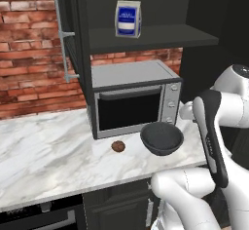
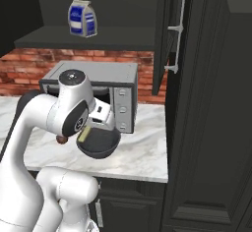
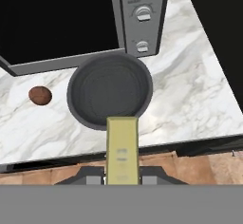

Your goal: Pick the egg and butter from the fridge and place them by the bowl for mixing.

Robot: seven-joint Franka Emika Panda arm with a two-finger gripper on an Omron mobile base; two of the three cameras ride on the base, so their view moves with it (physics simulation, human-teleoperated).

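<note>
- Butter (image 3: pixel 122 151) is sitting nearest the hand camera — a pale-yellow stick running up from the gripper (image 3: pixel 122 179), which is clenching it between its fingers, the far end reaching over the near rim of the bowl.
- In the right base view the butter (image 2: pixel 84 134) is showing as a small yellow block under the hand, just at the bowl's near-left rim.
- The bowl (image 3: pixel 109 90) is resting on the marble counter (image 3: pixel 190 99), close in front of the countertop oven (image 3: pixel 71 23), below its three knobs.
- The egg (image 3: pixel 40 95) is lying on the counter to the left of the bowl, near it but apart — the left base view is showing the same gap between egg (image 1: pixel 118 146) and bowl (image 1: pixel 162 138).
- A blue-and-white carton (image 1: pixel 128 18) is standing on the dark shelf (image 1: pixel 155 36) above the oven.
- A brick wall (image 1: pixel 29 53) is running behind the counter.
</note>
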